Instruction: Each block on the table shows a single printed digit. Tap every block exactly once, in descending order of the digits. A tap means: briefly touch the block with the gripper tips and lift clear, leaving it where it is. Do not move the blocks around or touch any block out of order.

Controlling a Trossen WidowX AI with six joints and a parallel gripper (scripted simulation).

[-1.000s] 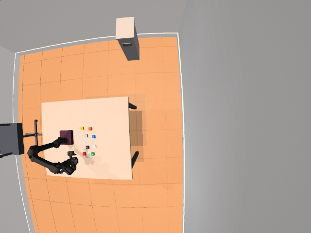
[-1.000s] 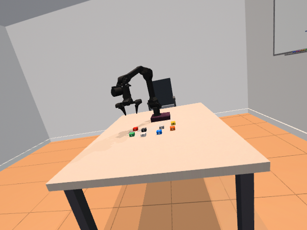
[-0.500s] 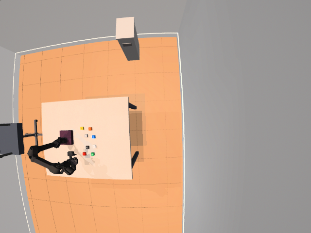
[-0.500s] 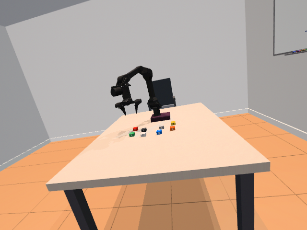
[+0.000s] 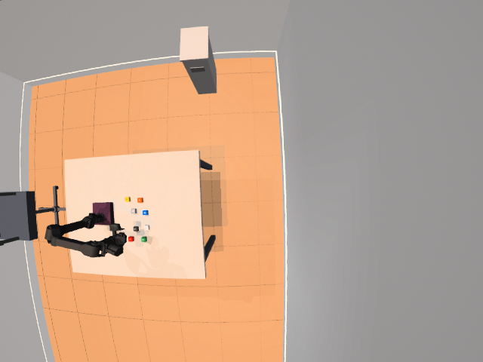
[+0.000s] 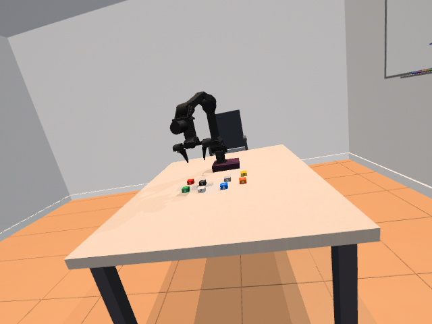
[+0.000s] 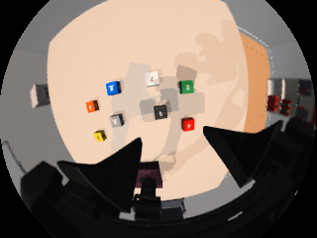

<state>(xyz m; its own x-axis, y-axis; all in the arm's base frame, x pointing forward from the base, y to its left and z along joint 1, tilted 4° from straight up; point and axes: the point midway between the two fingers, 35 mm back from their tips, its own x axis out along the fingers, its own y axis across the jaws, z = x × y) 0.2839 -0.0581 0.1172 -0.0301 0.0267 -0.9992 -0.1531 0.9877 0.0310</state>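
Gripper (image 5: 121, 232) (image 6: 196, 160) (image 7: 173, 135) is wide open with nothing in it, hanging over the table (image 5: 167, 175) (image 6: 223, 216) (image 7: 89, 55), points down. In the wrist view, the red block (image 5: 130, 238) (image 6: 190, 181) (image 7: 187, 124) and black block (image 5: 135, 228) (image 6: 202, 182) (image 7: 160, 112) sit around mid-frame, green block (image 5: 143, 239) (image 6: 185, 189) (image 7: 186, 87) and white block (image 5: 146, 227) (image 6: 201, 189) (image 7: 152, 78) above those. Blue block (image 5: 145, 213) (image 6: 223, 185) (image 7: 113, 88), orange block (image 5: 139, 200) (image 6: 242, 180) (image 7: 92, 106), gray block (image 5: 133, 210) (image 6: 227, 178) (image 7: 117, 120) and yellow block (image 5: 127, 199) (image 6: 243, 173) (image 7: 100, 136) are left of center. Digits are too blurry for me, tbh.
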